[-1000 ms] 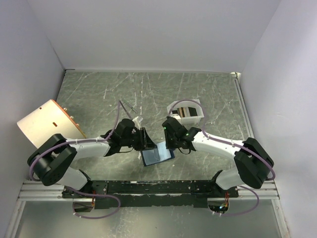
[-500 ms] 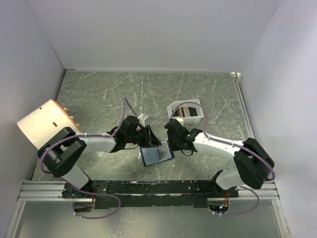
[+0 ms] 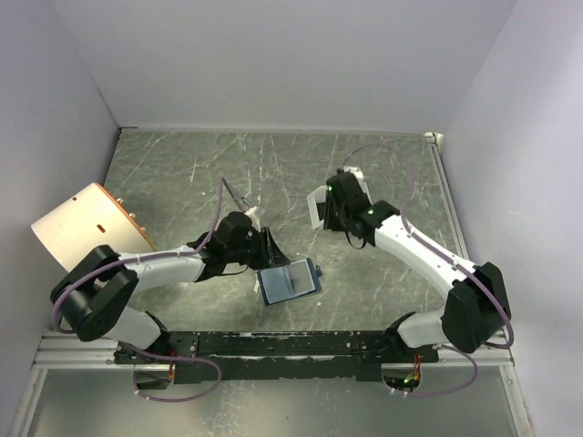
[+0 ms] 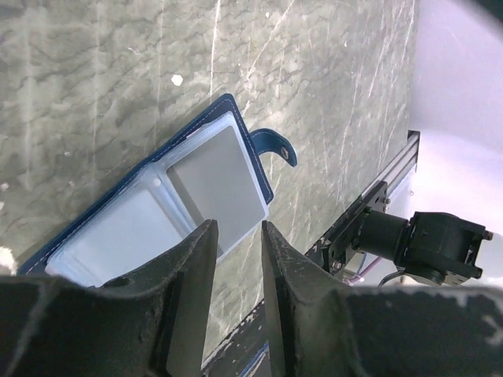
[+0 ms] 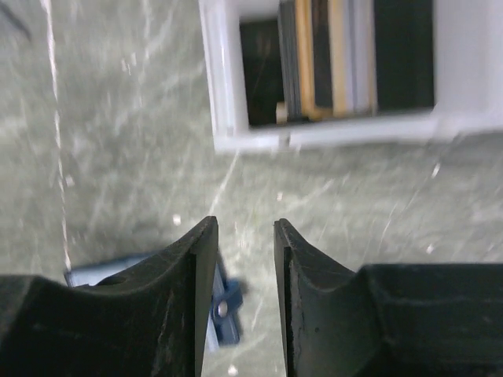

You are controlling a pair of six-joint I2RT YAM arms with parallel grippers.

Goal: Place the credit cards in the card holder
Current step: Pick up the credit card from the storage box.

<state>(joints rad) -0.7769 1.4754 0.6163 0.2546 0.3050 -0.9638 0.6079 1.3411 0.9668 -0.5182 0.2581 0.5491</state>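
The card holder [image 3: 290,280] lies open on the table, dark blue outside and pale blue-grey inside, its snap tab [image 4: 275,145] pointing right. My left gripper [image 3: 271,248] hovers at its back left edge; in the left wrist view the holder [image 4: 181,204] shows beyond the left gripper [image 4: 237,232], which is open and empty. My right gripper [image 3: 339,211] is over the white tray [image 3: 316,208]. In the right wrist view the credit cards [image 5: 314,59], dark and gold, stand on edge in the tray [image 5: 228,78], just ahead of the right gripper [image 5: 245,228], open with nothing between its fingers.
A tan box with a copper edge [image 3: 86,223] leans at the far left. The black mounting rail [image 3: 291,344] runs along the near edge. White walls close the table on three sides. The holder's tab [image 5: 224,306] shows below my right fingers.
My right arm has drawn back from the card holder to the white tray at the back right, its jaws slightly wider. The left gripper stays beside the holder.
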